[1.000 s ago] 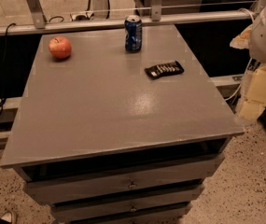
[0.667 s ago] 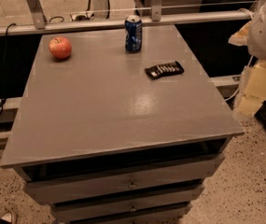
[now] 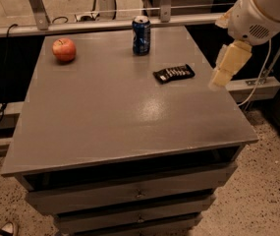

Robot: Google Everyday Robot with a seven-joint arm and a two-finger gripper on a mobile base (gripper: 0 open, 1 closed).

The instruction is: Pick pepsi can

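The pepsi can (image 3: 141, 35), blue with a silver top, stands upright near the far edge of the grey table (image 3: 115, 122), slightly right of the middle. My gripper (image 3: 226, 65) is a cream-coloured part that hangs from the white arm (image 3: 262, 11) over the table's right edge. It is well to the right of the can, nearer the camera, and holds nothing that I can see.
A red apple (image 3: 64, 49) sits at the far left of the table. A flat black packet (image 3: 174, 73) lies between the can and the gripper. A metal rail (image 3: 95, 24) runs behind the table. Drawers (image 3: 134, 193) are below the top.
The arm and gripper have moved left, from beside the table's right side to over its right edge. The can, apple and packet have not moved.
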